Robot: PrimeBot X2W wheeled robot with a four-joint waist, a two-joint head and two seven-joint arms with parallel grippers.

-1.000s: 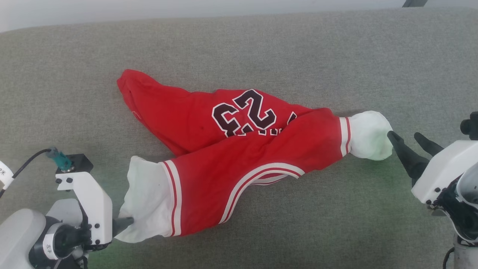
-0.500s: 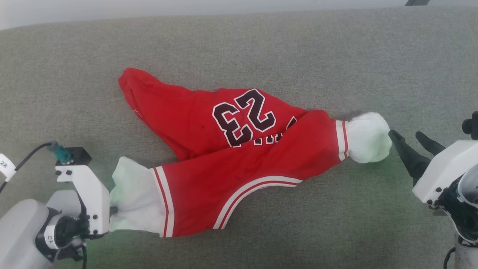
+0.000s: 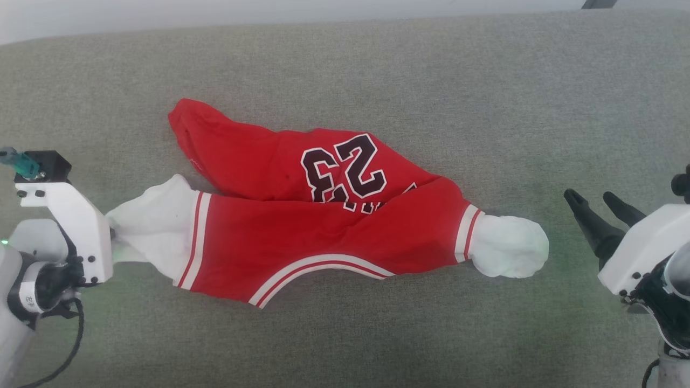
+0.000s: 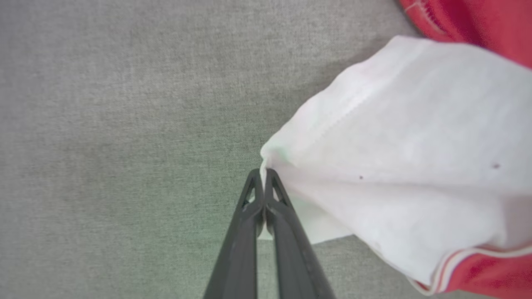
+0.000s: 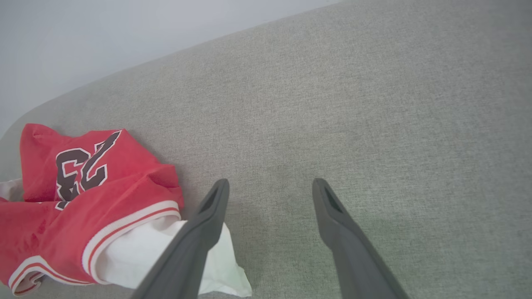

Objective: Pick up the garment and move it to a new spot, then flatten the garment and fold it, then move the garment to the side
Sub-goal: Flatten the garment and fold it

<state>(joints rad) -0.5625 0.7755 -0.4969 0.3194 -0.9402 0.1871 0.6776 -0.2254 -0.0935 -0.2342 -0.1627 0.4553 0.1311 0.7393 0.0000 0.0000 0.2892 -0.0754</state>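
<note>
Across the middle of the grey cloth-covered table (image 3: 345, 64), the garment (image 3: 302, 237) is laid out lengthwise, crumpled, not flat. A dark number 23 (image 3: 345, 168) is seen face up on the red upper fold. The striped trim (image 3: 318, 267) is curved along the near edge. One white sleeve is found at each end. The left sleeve (image 3: 156, 221) is held by the left gripper (image 4: 264, 174): the jaws are pressed together, pinching the sleeve's edge, and the cloth is drawn into a fold at the pinch. The right sleeve (image 3: 509, 245) is bunched on the table, not held. The right gripper (image 3: 588, 196) is placed near that sleeve, apart from it in the head view, with the jaws spread and nothing between them. Grey cloth is seen between its fingers in the right wrist view.
</note>
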